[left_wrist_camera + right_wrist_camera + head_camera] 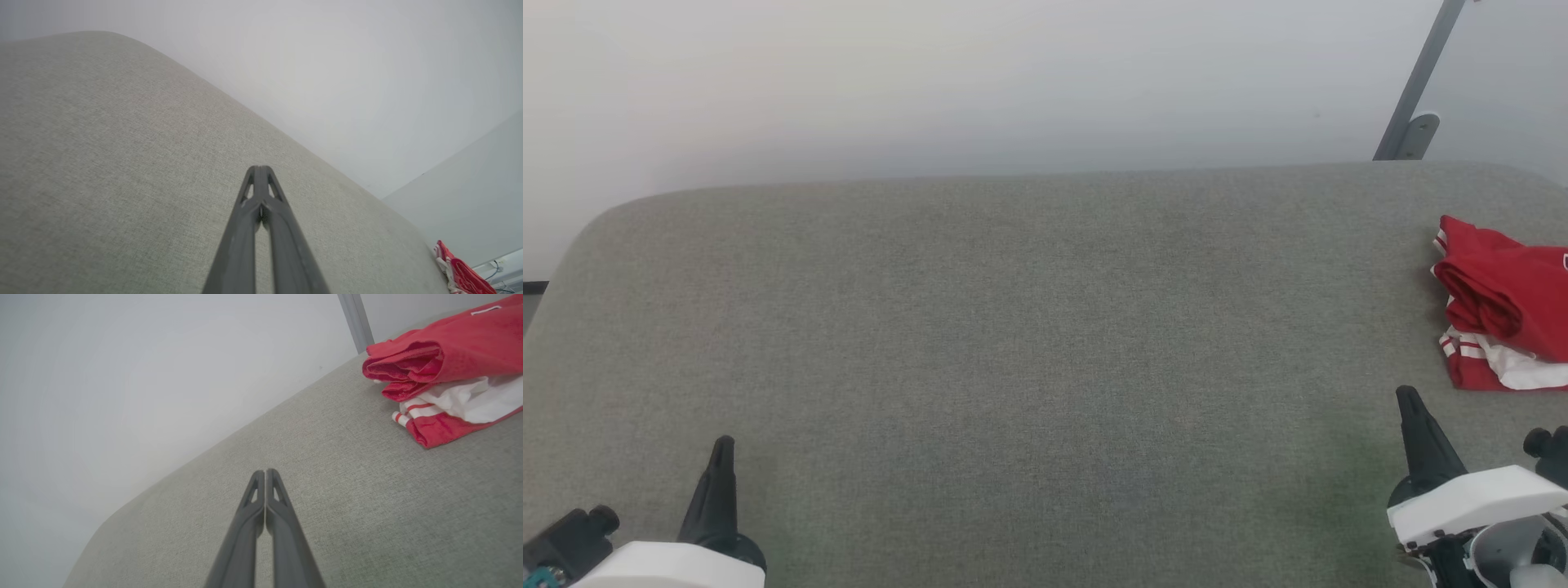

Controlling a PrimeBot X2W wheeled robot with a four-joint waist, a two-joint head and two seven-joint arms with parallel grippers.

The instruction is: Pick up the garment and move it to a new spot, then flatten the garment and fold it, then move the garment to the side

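The garment (pixel 1503 302) is a red shirt with white sleeves and red-white striped trim, lying folded at the far right edge of the grey cloth-covered table (pixel 1013 343). In the right wrist view the garment (pixel 445 371) fills the upper right, and the left wrist view catches a small part of the garment (pixel 459 273) at the lower right corner. My right gripper (pixel 1410 398) is shut and empty, a little in front of the garment. My left gripper (pixel 723 445) is shut and empty at the lower left, far from it. Both pairs of fingertips (pixel 260 169) (pixel 265 473) touch each other.
A plain white wall rises behind the table. A grey metal post (pixel 1417 90) with a bracket stands at the back right corner. The table's rounded back-left corner (pixel 605 216) marks its edge.
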